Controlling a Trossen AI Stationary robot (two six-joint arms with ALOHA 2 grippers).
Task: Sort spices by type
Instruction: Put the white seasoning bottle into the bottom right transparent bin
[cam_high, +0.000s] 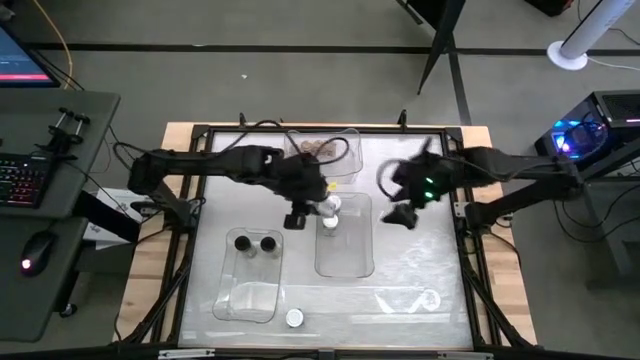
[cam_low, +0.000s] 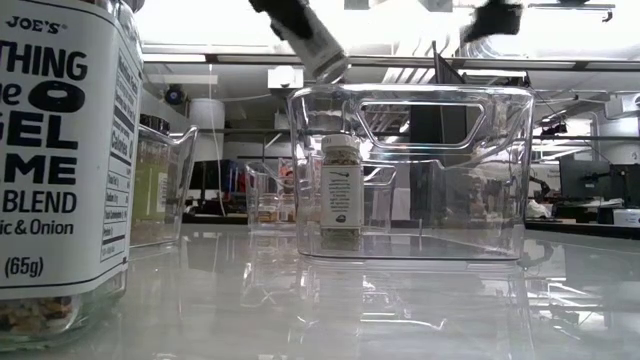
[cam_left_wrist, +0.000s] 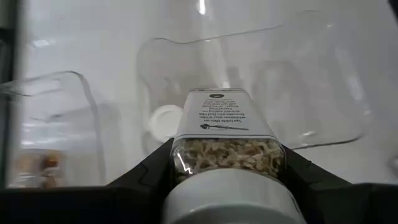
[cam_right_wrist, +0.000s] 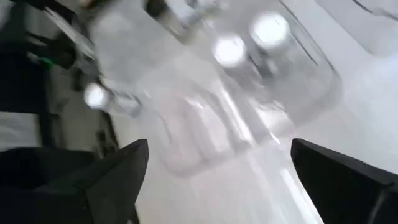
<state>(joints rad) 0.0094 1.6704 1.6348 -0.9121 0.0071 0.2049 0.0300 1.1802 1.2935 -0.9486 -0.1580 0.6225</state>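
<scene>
Jar (cam_left_wrist: 227, 152) gripped by L fingers (cam_left_wrist: 152, 171), tilted, lid toward wrist, above middle bin (cam_high: 345, 262), R fingers (cam_right_wrist: 115, 177) spread wide, empty

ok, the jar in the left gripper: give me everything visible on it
The white-lidded spice jar is a small clear squared jar with a round white lid, a white label with black print and a small spoon drawing, and pale, coarse flakes inside. The left gripper has its jaws clamped on the jar's body just below the lid. It is tilted, in the air above the middle clear bin, where another white-lidded jar already stands upright. Only the jaws touch it.
</scene>
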